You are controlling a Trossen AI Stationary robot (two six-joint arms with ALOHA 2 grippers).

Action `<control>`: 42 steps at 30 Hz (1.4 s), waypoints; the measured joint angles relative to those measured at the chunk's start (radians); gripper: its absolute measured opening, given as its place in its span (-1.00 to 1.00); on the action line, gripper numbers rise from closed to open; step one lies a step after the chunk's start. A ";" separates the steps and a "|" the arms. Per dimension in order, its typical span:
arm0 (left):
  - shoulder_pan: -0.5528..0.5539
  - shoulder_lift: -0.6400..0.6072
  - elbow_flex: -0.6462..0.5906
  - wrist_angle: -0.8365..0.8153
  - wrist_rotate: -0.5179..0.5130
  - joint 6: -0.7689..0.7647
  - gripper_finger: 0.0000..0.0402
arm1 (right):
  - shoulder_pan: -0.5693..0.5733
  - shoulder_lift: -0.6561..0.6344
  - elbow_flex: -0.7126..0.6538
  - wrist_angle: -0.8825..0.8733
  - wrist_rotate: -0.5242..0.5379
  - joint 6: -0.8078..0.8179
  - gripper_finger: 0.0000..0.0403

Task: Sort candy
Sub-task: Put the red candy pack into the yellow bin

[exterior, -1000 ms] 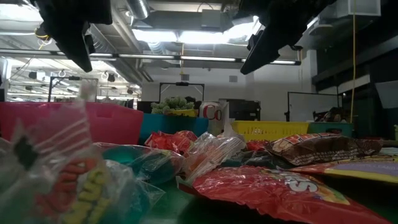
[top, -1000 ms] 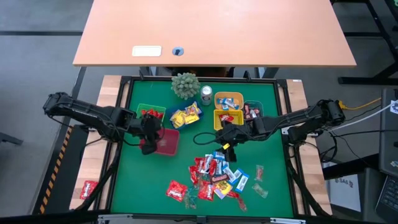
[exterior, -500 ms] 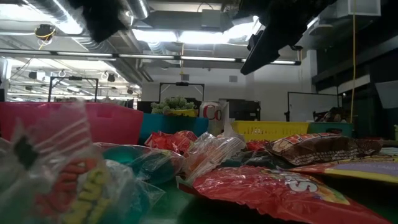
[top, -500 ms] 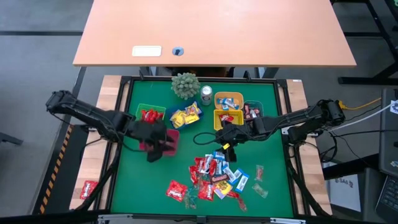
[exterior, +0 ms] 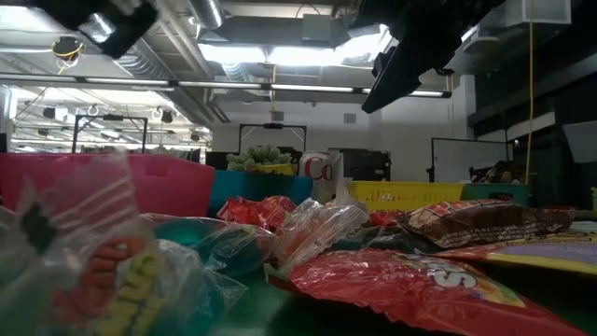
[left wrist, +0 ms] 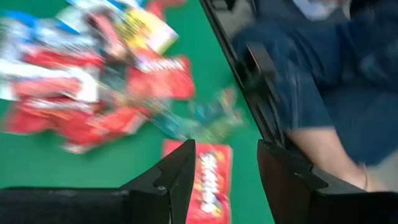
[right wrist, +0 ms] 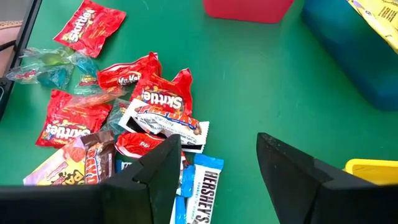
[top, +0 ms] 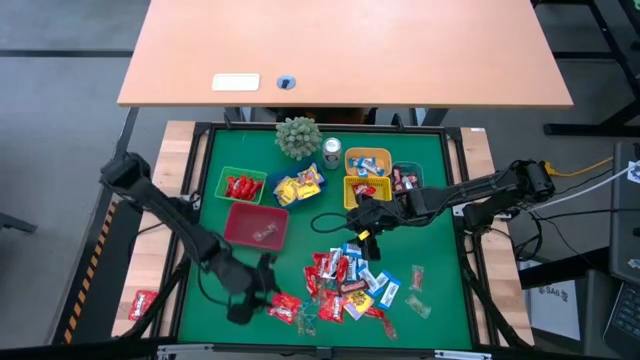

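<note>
At the near edge of the candy pile (top: 345,280) on the green worktop (top: 210,300), the left arm stretches low with its left tool (top: 262,293) spread open above a red packet (left wrist: 210,180), gripping nothing. At the pile's far edge, beside the yellow bin (top: 362,192), the right tool (top: 364,238) hangs open and empty over blue-and-white sweets (right wrist: 200,186).

- candy (top: 345,280): glossy, crinkled foil and clear film wrappers
- mat (top: 300,250): matt green, cloth-like
- red bin (top: 256,226): smooth plastic
- can (top: 332,152): shiny metal
- desk (top: 345,50): smooth, matt wood-look top
- gripper fingers (right wrist: 292,171): dark matt plastic
</note>
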 joint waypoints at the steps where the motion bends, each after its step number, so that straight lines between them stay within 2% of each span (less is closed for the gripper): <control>1: -0.020 0.029 0.000 0.016 0.000 0.000 -0.21 | 0.000 0.000 0.000 0.000 0.000 0.000 0.04; 5: -0.082 0.131 0.000 0.051 -0.001 0.000 -0.21 | 0.000 0.000 0.000 0.000 0.000 0.001 0.04; 10: -0.116 0.215 0.000 0.056 -0.060 0.000 -0.22 | 0.000 0.000 0.000 0.000 0.000 0.002 0.04; 18: -0.117 0.304 0.000 0.054 -0.137 0.003 -0.22 | 0.000 0.000 0.000 0.000 0.000 0.002 0.04; 26: -0.118 0.384 0.005 0.071 -0.148 0.002 -0.24 | 0.000 0.000 0.000 0.000 0.000 0.002 0.04; 33: -0.118 0.388 0.004 0.075 -0.181 -0.001 -0.55 | 0.000 0.000 0.000 0.000 0.000 0.002 0.04; 42: -0.098 0.371 -0.002 0.178 -0.198 -0.002 -0.92 | 0.000 0.000 0.000 0.005 0.000 0.002 0.04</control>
